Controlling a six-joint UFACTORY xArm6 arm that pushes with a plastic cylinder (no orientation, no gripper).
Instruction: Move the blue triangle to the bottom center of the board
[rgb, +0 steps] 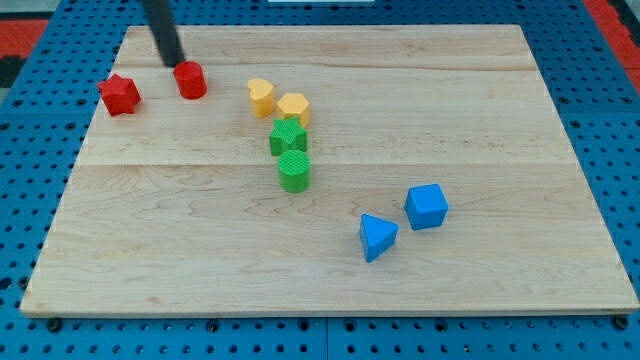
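The blue triangle (377, 237) lies on the wooden board (480, 110), right of centre and toward the view's bottom. A blue cube (427, 206) sits just up and right of it. My tip (174, 63) is at the view's top left, touching or nearly touching the left side of a red cylinder (190, 80). The tip is far from the blue triangle.
A red star (119, 95) lies at the far left. A yellow heart (261, 96) and a yellow hexagon (293, 107) sit near the top centre. A green block (287, 136) and a green cylinder (295, 171) stand below them. Blue pegboard (600, 60) surrounds the board.
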